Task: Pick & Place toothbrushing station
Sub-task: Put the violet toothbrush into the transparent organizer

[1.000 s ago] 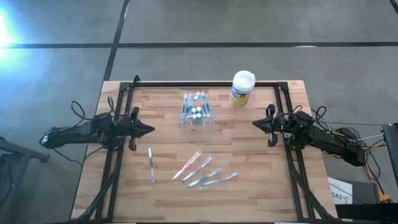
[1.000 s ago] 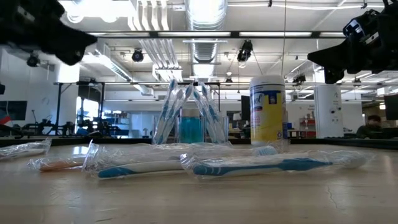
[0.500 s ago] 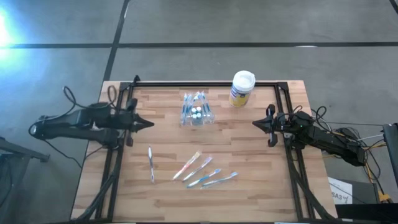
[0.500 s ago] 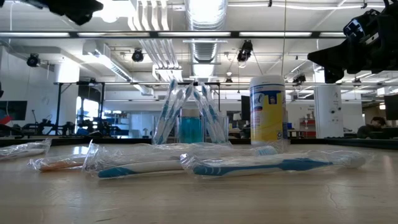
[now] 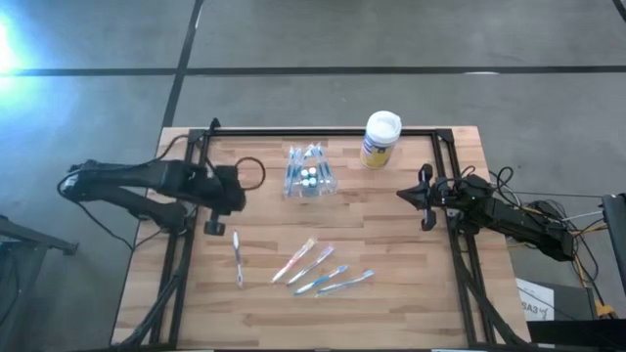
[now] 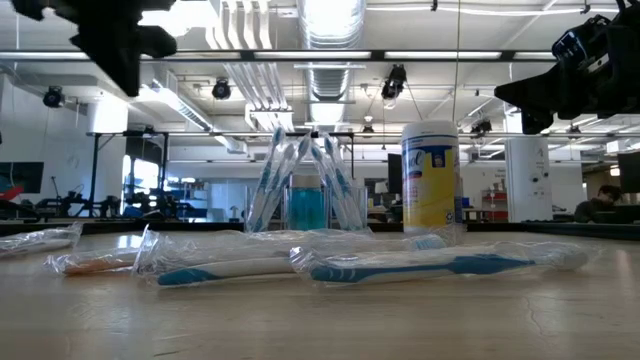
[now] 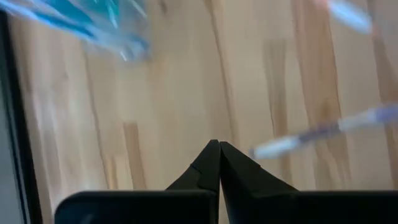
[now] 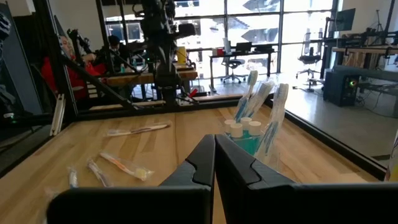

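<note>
the toothbrushing station (image 5: 310, 174) stands upright on the far half of the wooden table (image 5: 391, 293), near the middle, packed with toothbrushes. the left gripper (image 5: 227, 200), fingers pressed together and holding nothing, points down over the table's left side, well apart from the station. the right gripper (image 5: 403, 195), also closed and empty, waits at the right side. a white-lidded canister (image 5: 380, 139) sits beside the station; wrapped toothbrushes (image 5: 321, 268) lie nearer the front, one single toothbrush (image 5: 238, 256) just below the left gripper.

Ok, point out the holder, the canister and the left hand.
holder (image 5: 310, 176): high view, its middle.
canister (image 5: 381, 126): high view, white lid.
left hand (image 7: 218, 163): left wrist view, between the shut fingertips.
</note>
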Controlling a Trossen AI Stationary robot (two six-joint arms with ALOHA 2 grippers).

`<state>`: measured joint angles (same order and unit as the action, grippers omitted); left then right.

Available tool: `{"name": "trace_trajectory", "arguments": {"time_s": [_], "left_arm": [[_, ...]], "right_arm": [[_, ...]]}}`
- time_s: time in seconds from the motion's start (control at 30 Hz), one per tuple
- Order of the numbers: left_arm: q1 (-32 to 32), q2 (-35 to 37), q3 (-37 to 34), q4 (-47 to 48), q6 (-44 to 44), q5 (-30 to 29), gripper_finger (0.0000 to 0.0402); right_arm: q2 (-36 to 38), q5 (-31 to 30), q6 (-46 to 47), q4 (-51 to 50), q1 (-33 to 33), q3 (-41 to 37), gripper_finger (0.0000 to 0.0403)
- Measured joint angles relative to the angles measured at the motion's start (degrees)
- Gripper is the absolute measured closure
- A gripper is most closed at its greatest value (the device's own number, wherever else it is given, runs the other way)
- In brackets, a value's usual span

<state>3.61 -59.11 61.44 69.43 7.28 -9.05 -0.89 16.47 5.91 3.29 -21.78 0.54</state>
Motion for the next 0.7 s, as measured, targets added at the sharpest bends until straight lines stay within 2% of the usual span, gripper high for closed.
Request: {"name": "trace_trajectory", "arguments": {"time_s": [0.1,0.3,0.53,0.7], "left_arm": [[2.1,-3.7,-0.7,4.7,0.0,2.3,0.0397],[8.3,-8.6,-2.0,4.8,0.6,7.0,0.0394],[15.2,-14.7,-4.3,0.4,0.1,7.2,0.0392],[18.6,-20.4,-5.2,-3.1,-0.6,9.4,0.0375]], "right_arm": [[-0.1,0.0,0.1,0.0,0.0,0.0,0.0394],[-0.1,0.0,-0.2,0.0,0.0,0.0,0.0394],[0.0,0.0,-0.2,0.1,0.0,0.0,0.0394],[0.0,0.0,0.1,0.0,0.0,0.0,0.0394]]}}
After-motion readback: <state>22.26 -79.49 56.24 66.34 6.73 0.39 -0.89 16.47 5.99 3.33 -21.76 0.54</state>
